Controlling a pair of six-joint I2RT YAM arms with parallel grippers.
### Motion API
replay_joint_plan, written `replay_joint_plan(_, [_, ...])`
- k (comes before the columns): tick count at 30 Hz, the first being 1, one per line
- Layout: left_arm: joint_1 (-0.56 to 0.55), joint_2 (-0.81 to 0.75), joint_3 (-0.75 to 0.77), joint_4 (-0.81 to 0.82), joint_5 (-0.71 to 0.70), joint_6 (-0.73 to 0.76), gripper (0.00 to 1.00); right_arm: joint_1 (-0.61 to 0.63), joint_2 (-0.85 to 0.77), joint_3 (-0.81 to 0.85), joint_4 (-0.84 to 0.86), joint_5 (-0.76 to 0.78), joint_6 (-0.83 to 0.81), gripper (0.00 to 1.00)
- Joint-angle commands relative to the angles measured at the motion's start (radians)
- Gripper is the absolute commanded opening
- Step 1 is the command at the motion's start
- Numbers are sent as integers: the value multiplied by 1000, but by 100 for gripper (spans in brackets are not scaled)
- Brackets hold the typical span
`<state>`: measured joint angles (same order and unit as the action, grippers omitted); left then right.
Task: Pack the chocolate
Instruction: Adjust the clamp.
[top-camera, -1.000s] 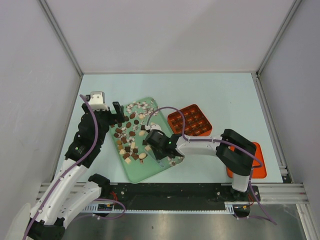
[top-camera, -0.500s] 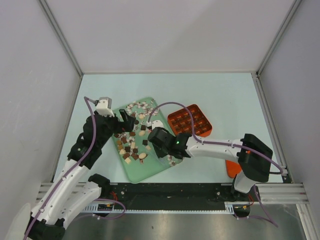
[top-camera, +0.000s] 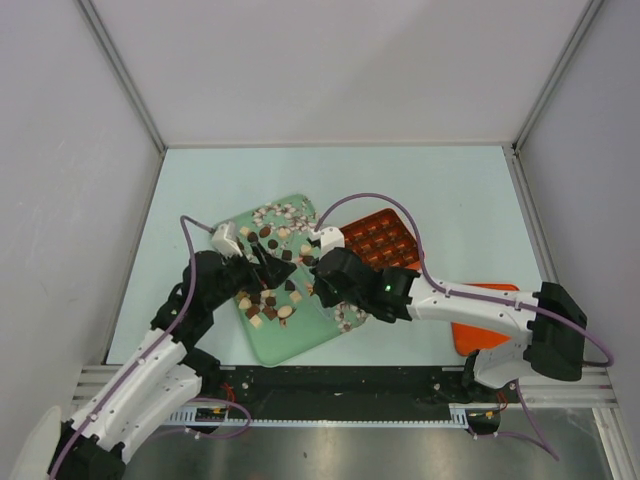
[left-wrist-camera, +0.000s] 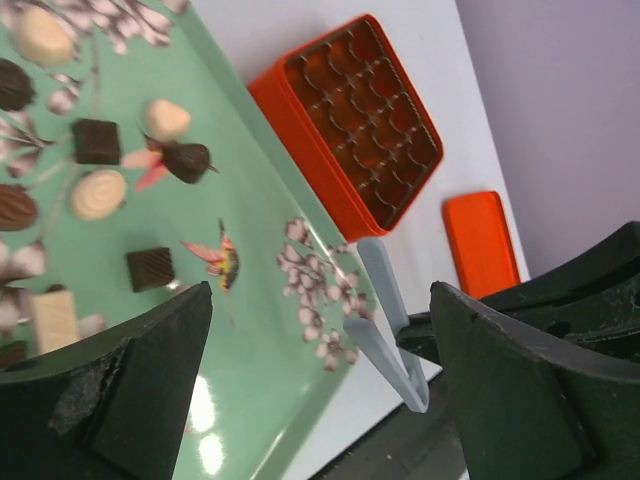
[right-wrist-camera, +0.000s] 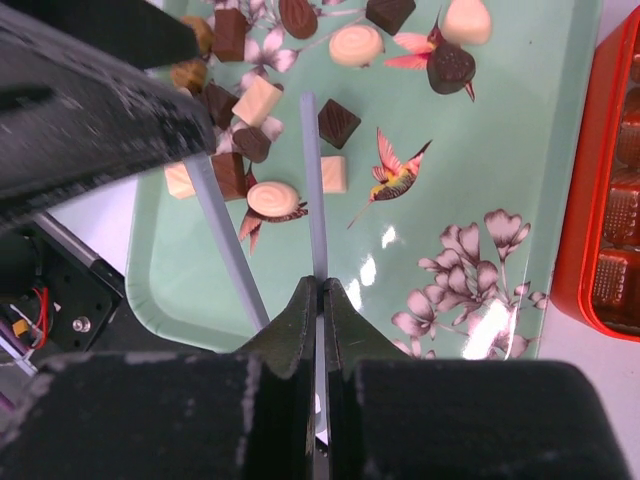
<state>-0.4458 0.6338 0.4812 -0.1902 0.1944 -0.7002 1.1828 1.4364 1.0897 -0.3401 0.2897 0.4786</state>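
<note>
Here the pale blue tweezers (right-wrist-camera: 310, 170) are clamped in the shut jaws of the right gripper (right-wrist-camera: 320, 290), prongs pointing straight ahead over the green floral tray (right-wrist-camera: 500, 120), and a cream swirl chocolate (right-wrist-camera: 272, 197) on that tray is seen lying between the two prongs. The left gripper (left-wrist-camera: 320, 390) is held over the same tray with jaws wide apart and empty, so it is judged to be coming in to close on the tweezers

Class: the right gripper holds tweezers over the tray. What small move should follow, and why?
Probably keep the tweezers up while the left gripper comes in and closes on them: the right gripper is clamped on them, and they carry nothing.
</note>
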Motion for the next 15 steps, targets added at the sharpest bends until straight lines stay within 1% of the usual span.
replay_joint_plan(1, [-48, 18, -26, 139, 66, -117, 93, 3, -56, -19, 72, 35, 23, 0])
replay_joint_plan(3, [-74, 29, -39, 167, 63, -128, 88, 3, -70, -30, 78, 37, 26, 0])
replay_joint_plan(7, [-103, 37, -64, 222, 56, -165, 73, 0, -79, -43, 101, 37, 32, 0])
replay_joint_plan(9, [-111, 37, -72, 238, 53, -174, 70, -2, -80, -48, 107, 37, 32, 0])
replay_joint_plan(12, [-116, 18, -85, 265, 31, -200, 64, -2, -82, -57, 121, 35, 35, 0])
replay_joint_plan(13, [-116, 14, -92, 277, 28, -223, 58, 0, -83, -59, 131, 35, 35, 0])
replay_joint_plan(15, [-117, 4, -111, 305, 23, -246, 52, -2, -83, -63, 139, 35, 37, 0])
